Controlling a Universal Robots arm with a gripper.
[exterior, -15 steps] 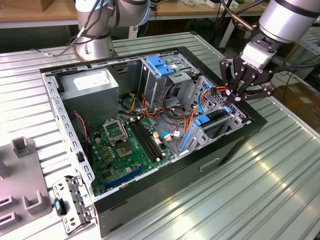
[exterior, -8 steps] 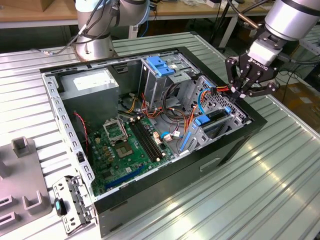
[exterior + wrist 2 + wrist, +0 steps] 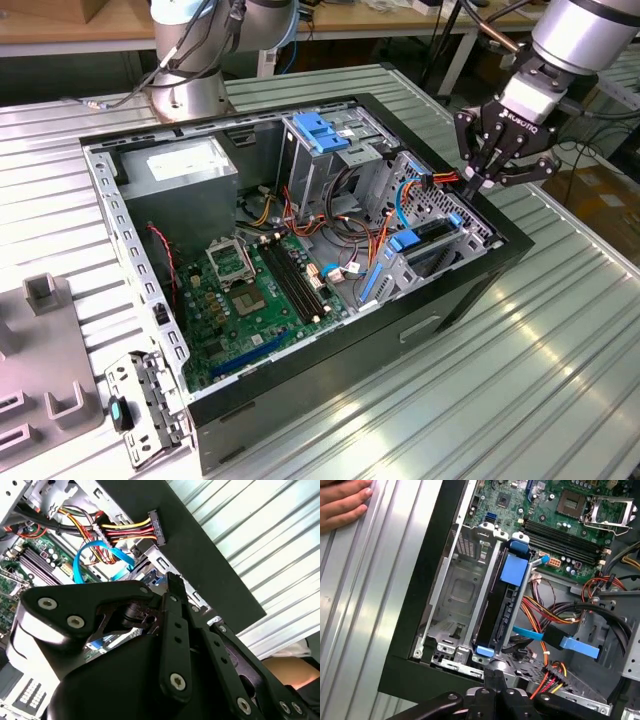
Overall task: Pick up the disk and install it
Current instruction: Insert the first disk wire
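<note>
The disk [image 3: 430, 233] stands on edge in the drive bay at the side of the open computer case [image 3: 470, 290] on the exterior view's right. In the first wrist view the disk [image 3: 502, 605] shows as a dark slab in a blue plastic frame, with an empty bay slot beside it. My gripper [image 3: 477, 182] hangs just above the far end of that bay, shut, with nothing between its fingertips. Its joined tips show in both wrist views [image 3: 495, 676] [image 3: 173, 580], close over the bay's edge.
A hand [image 3: 342, 502] rests on the ribbed metal table beside the case. Loose power wires with a black plug [image 3: 153, 526] and a blue flat cable [image 3: 570, 644] lie near the bay. A grey power-supply box [image 3: 185, 170], a cage with a blue cap [image 3: 325, 135] and the motherboard [image 3: 250, 290] sit inside.
</note>
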